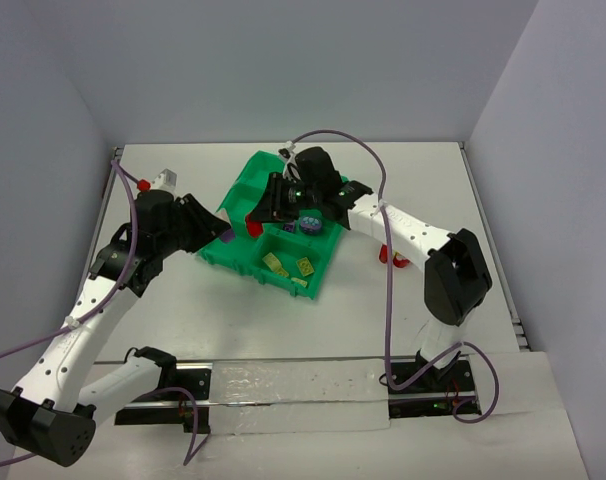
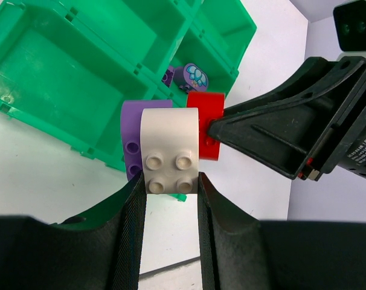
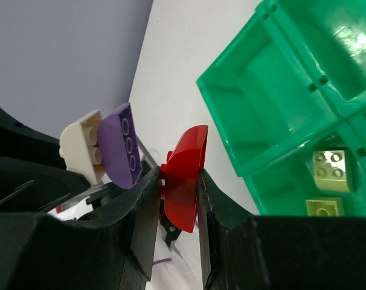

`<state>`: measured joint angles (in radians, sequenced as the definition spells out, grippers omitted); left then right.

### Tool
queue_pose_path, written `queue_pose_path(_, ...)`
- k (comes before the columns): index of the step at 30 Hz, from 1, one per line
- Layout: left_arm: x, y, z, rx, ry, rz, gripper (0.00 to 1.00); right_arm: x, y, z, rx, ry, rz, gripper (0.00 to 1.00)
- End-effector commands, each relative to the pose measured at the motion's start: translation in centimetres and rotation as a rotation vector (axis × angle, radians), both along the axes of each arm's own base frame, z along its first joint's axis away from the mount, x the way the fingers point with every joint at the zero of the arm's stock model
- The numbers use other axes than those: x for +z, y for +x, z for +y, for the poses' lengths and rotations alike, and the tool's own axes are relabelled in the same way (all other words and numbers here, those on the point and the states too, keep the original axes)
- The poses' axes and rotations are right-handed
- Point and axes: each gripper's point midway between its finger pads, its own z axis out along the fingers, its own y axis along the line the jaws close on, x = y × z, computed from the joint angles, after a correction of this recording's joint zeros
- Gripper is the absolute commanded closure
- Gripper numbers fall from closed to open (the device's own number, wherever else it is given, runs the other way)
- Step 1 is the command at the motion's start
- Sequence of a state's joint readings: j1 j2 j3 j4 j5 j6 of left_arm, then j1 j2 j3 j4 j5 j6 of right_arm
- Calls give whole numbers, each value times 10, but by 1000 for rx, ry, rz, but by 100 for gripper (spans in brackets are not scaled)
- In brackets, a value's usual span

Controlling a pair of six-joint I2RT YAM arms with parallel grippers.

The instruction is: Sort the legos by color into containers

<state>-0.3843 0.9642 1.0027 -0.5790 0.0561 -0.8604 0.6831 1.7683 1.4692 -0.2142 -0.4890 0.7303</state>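
Observation:
My left gripper is shut on a white lego that has a purple lego stuck to its side. My right gripper is shut on a red lego right beside that pair. In the right wrist view a narrow gap shows between the red lego and the purple lego. Both grippers meet at the left edge of the green tray of containers, with the red lego between them. Several yellow legos lie in a near compartment.
A purple piece with a light-blue picture lies in a middle compartment under the right arm. The tray sits askew on the white table, and its compartments nearest the left wrist camera hold nothing. Grey walls enclose the table on three sides.

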Motion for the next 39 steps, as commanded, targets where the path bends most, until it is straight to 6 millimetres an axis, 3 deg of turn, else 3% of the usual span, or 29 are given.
queue_pose_path(1,10,6,4,26,-2,-51,100,31,5,-13,-42,23,-99,100)
queue_pose_path(9,12,7,14,84,13,-53,100,22,32,-39,-153,-71,-147,100)
queue_pose_path(11,10,7,13,82,14,-45,100,20,46,-55,-193,-104,-163,100)
queue_pose_path(15,8,7,13,84,11,-42,100,8,86,-106,-319,-187,-170,100)
queue_pose_path(22,7,13,8,65,16,-35,100,-26,135,-162,-452,-278,-125,100)
queue_pose_path(25,8,15,6,61,13,-37,100,-43,153,-171,-481,-308,-96,100)
queue_pose_path(31,11,17,0,31,4,-38,100,-58,179,-177,-531,-317,-73,100)
queue_pose_path(39,9,18,-5,15,-12,-29,100,-66,202,-170,-547,-300,-64,88)
